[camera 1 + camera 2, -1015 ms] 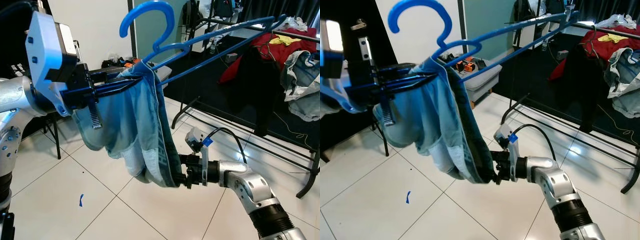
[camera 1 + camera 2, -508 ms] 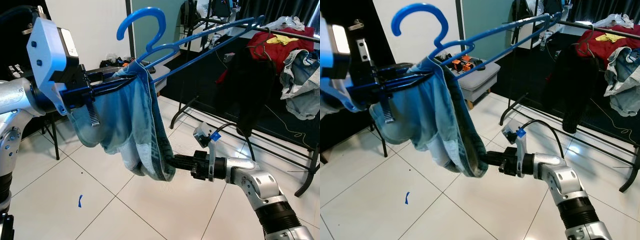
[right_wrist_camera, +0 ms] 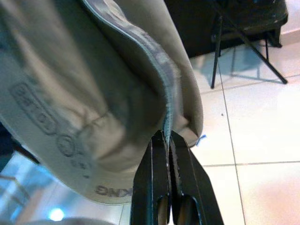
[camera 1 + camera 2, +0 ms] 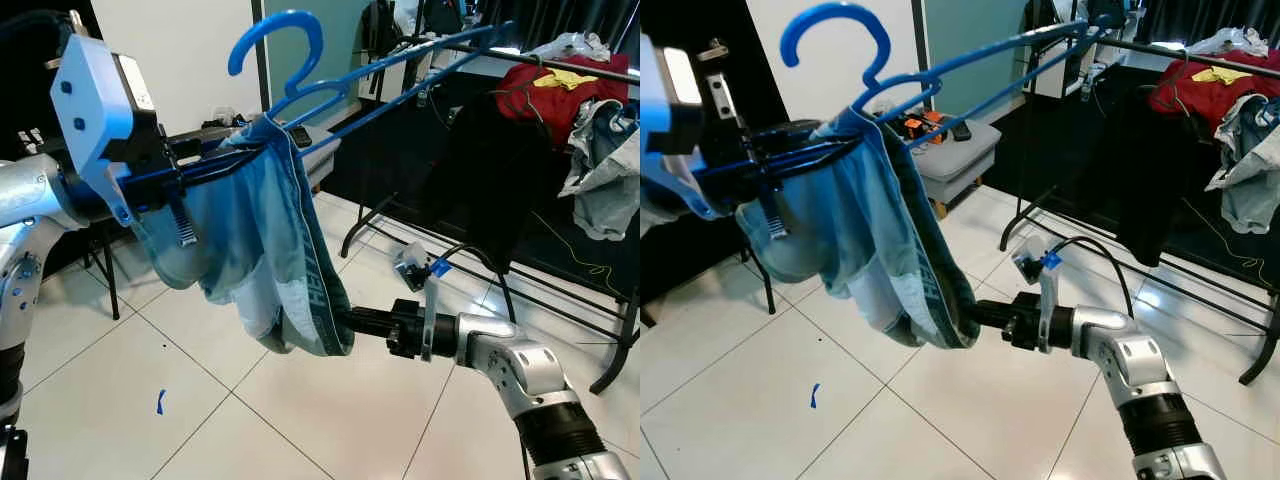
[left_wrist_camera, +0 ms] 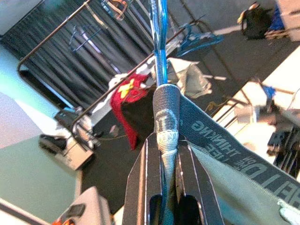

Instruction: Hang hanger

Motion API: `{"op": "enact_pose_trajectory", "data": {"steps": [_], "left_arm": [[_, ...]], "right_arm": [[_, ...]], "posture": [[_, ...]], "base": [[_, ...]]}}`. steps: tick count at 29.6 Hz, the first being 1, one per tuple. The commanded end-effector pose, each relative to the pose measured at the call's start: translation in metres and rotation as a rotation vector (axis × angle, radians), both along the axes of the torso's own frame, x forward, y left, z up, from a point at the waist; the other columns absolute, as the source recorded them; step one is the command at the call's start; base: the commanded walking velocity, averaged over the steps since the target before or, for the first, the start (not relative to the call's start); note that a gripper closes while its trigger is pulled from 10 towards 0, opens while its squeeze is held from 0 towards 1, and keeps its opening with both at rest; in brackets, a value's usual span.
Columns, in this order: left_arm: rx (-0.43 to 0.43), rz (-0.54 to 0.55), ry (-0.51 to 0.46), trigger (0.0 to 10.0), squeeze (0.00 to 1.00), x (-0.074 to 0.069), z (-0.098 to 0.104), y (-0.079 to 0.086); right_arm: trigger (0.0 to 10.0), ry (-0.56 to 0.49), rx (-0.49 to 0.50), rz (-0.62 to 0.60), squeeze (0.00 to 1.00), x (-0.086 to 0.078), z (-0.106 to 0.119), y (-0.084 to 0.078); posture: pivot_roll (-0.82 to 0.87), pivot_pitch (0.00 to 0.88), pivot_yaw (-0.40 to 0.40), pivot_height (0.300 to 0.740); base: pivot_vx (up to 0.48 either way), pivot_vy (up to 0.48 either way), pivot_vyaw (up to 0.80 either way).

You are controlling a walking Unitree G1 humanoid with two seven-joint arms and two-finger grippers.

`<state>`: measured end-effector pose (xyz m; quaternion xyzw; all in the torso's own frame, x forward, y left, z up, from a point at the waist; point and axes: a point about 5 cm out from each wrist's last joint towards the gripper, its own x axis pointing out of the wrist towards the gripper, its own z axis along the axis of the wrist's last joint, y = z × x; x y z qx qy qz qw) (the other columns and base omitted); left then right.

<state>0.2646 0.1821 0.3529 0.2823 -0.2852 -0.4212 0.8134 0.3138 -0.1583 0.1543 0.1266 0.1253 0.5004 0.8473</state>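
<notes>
A blue plastic hanger is held out level, its hook up and its far end reaching toward the clothes rail. Light blue shorts with a lettered waistband hang over its bar. My left gripper is shut on the hanger bar and the waistband, and the wrist view shows both clamped between the fingers. Lower down, my right gripper is shut on the waistband of the shorts, with the fabric edge pinched at my right gripper.
The black rack stands at the right with a red garment, a black one and pale ones hung on it. A grey stool with small items sits behind the shorts. Chair legs stand at the left. Blue tape marks the tiled floor.
My right gripper has risen a little and its arm has drawn back a little to the right, still pinching the shorts' edge. The hanger stays in my left gripper, nearly unmoved.
</notes>
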Motion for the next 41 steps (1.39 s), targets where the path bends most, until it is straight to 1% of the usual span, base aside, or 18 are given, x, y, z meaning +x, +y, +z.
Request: {"op": "enact_pose_trajectory", "data": {"steps": [1, 4, 5, 6, 7, 9, 11, 12, 14, 18, 30, 32, 33, 34, 35, 36, 39, 41], "left_arm": [[0.026, 0.066, 0.048, 10.0, 0.0, 0.01, -0.02, 0.007], [0.026, 0.066, 0.048, 10.0, 0.0, 0.01, -0.02, 0.007], [0.033, 0.094, 0.082, 10.0, 0.0, 0.014, -0.034, 0.012], [0.033, 0.094, 0.082, 10.0, 0.0, 0.014, -0.034, 0.012], [0.037, 0.11, 0.121, 10.0, 0.0, 0.016, -0.05, 0.015], [0.037, 0.11, 0.121, 10.0, 0.0, 0.016, -0.05, 0.015], [0.042, 0.107, 0.193, 10.0, 0.0, 0.014, -0.079, 0.013], [0.042, 0.107, 0.193, 10.0, 0.0, 0.014, -0.079, 0.013], [0.064, 0.108, 0.216, 10.0, 0.0, 0.012, -0.095, 0.009], [0.07, 0.104, 0.224, 10.0, 0.0, 0.013, -0.106, 0.005], [0.051, 0.057, 0.217, 10.0, 0.0, 0.006, -0.108, -0.001], [0.05, 0.036, 0.221, 10.0, 0.0, 0.004, -0.108, -0.005], [0.086, -0.007, 0.253, 10.0, 0.0, -0.003, -0.117, -0.011], [0.086, -0.007, 0.253, 10.0, 0.0, -0.003, -0.117, -0.011], [0.133, -0.04, 0.286, 10.0, 0.0, -0.009, -0.126, -0.016], [0.133, -0.04, 0.286, 10.0, 0.0, -0.009, -0.126, -0.016], [0.247, -0.087, 0.355, 10.0, 0.0, -0.019, -0.147, -0.022], [0.272, -0.095, 0.368, 10.0, 0.0, -0.02, -0.151, -0.022]], "right_arm": [[0.0, -0.021, 0.19, -0.102, 0.0, 0.012, 0.023, -0.013], [0.0, -0.021, 0.19, -0.102, 0.0, 0.012, 0.023, -0.013], [0.0, -0.037, 0.32, -0.173, 0.0, 0.02, 0.038, -0.022], [0.0, -0.037, 0.32, -0.173, 0.0, 0.02, 0.038, -0.022], [0.0, -0.047, 0.412, -0.244, 0.0, 0.026, 0.048, -0.031], [0.0, -0.047, 0.412, -0.244, 0.0, 0.026, 0.048, -0.031], [0.0, -0.038, 0.489, -0.379, 0.0, 0.037, 0.057, -0.044], [0.0, -0.038, 0.489, -0.379, 0.0, 0.037, 0.057, -0.044], [0.0, -0.001, 0.477, -0.455, 0.0, 0.044, 0.054, -0.048], [0.0, 0.034, 0.438, -0.508, 0.0, 0.05, 0.046, -0.048], [0.0, 0.091, 0.409, -0.567, 0.0, 0.053, 0.04, -0.053], [0.0, 0.115, 0.388, -0.604, 0.0, 0.055, 0.036, -0.055], [0.0, 0.137, 0.381, -0.645, 0.0, 0.057, 0.033, -0.057], [0.0, 0.137, 0.381, -0.645, 0.0, 0.057, 0.033, -0.057], [0.0, 0.149, 0.381, -0.672, 0.0, 0.059, 0.033, -0.058], [0.0, 0.149, 0.381, -0.672, 0.0, 0.059, 0.033, -0.058], [0.0, 0.152, 0.396, -0.685, 0.0, 0.061, 0.036, -0.055], [0.0, 0.15, 0.398, -0.683, 0.0, 0.061, 0.036, -0.054]], "posture": [[-0.06, 0.036, 0.028, 0.74], [-0.06, 0.036, 0.028, 0.74], [-0.06, 0.036, 0.03, 0.74], [-0.06, 0.036, 0.03, 0.74], [-0.07, 0.037, 0.033, 0.74], [-0.07, 0.037, 0.033, 0.74], [-0.06, 0.042, 0.028, 0.74], [-0.06, 0.042, 0.028, 0.74], [-0.06, 0.04, 0.023, 0.74], [-0.06, 0.042, 0.023, 0.74], [-0.06, 0.04, 0.02, 0.74], [-0.06, 0.033, 0.022, 0.74], [-0.06, 0.033, 0.024, 0.74], [-0.06, 0.033, 0.024, 0.74], [-0.06, 0.035, 0.028, 0.74], [-0.06, 0.035, 0.028, 0.74], [-0.06, 0.038, 0.027, 0.74], [-0.06, 0.038, 0.027, 0.74]], "base": [[0.0, 0.0, 0.0], [0.0, 0.0, 0.0], [0.0, 0.0, 0.0], [0.0, 0.0, 0.0], [0.0, 0.0, 0.0], [0.0, 0.0, 0.0], [0.0, 0.0, 0.0], [0.0, 0.0, 0.0], [0.0, 0.0, 0.0], [0.0, 0.0, 0.0], [0.0, 0.0, 0.0], [0.0, 0.0, 0.0], [0.0, 0.0, 0.0], [0.0, 0.0, 0.0], [0.0, 0.0, 0.0], [0.0, 0.0, 0.0], [0.0, 0.0, 0.0], [0.0, 0.0, 0.0]]}}
